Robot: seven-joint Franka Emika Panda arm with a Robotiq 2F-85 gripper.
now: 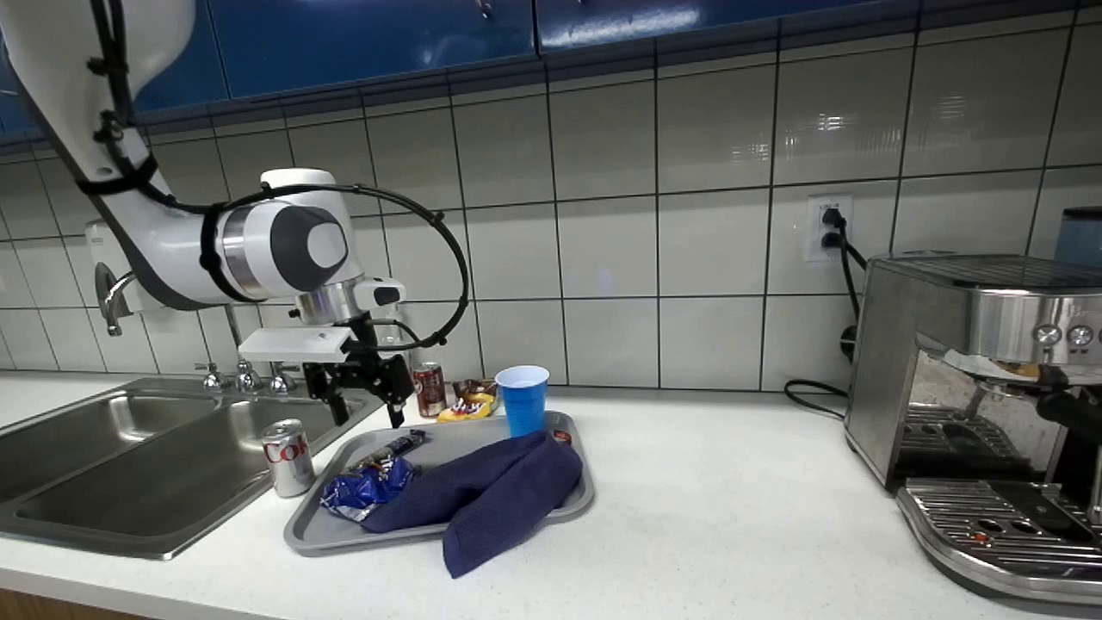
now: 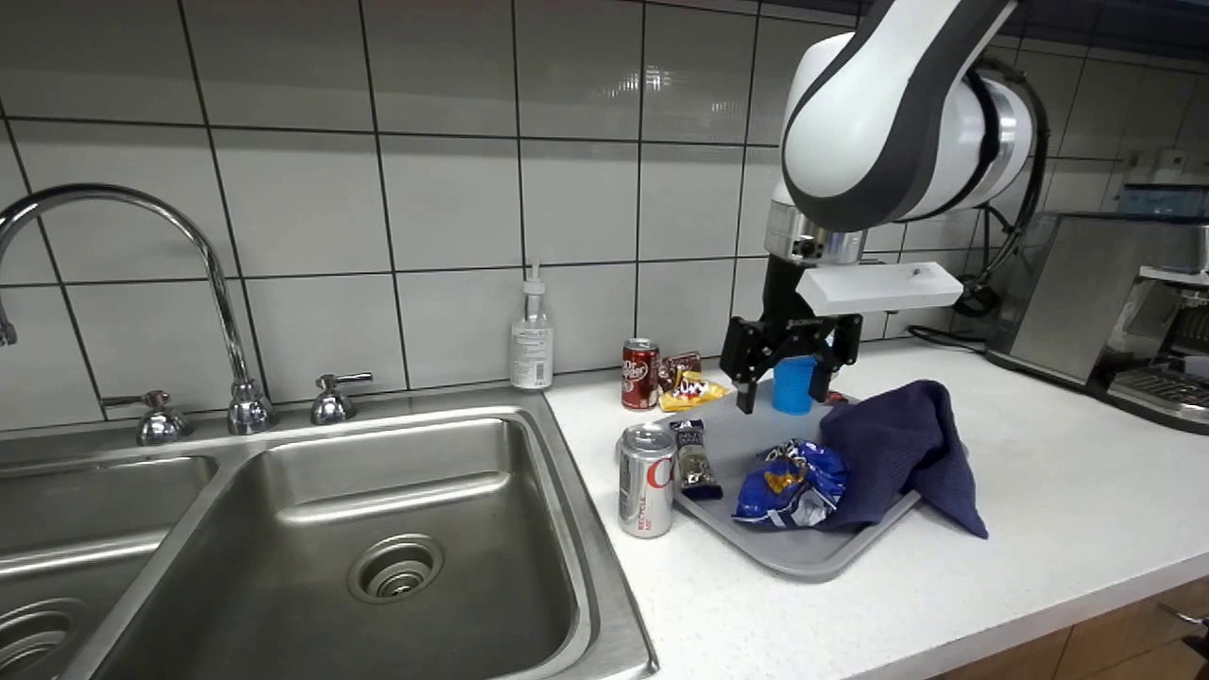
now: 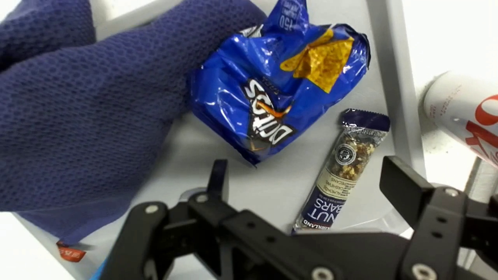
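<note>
Two black fingers [image 3: 402, 188] stand wide apart with nothing gripped between them: the claw [image 1: 368, 418] is empty and hangs above the tray [image 1: 461, 439]. Nearest to it is the nut bar [image 3: 336, 175], lying flat on the tray near the rim that faces the silver can [image 2: 647, 482]. Just beside the bar sits a crumpled blue bag [image 3: 272, 89] of chips, resting against the towel [image 1: 516, 491]. That towel, dark purple, covers much of the tray and spills over the rim onto the counter [image 1: 732, 499]. A blue cup [image 1: 522, 400] stands upright at the back of the tray, and near it shows a small red thing [image 1: 561, 437], too little of it to name.

The silver can stands upright on the counter, between the tray and the sink [image 2: 283, 567]. Toward the wall are a red can [image 2: 640, 373], a yellow pack [image 2: 692, 390] and a brown pack [image 2: 678, 368], close together. A soap bottle [image 2: 532, 340] stands at the sink's back corner. Well apart from the tray is a steel coffee machine [image 1: 999, 327].
</note>
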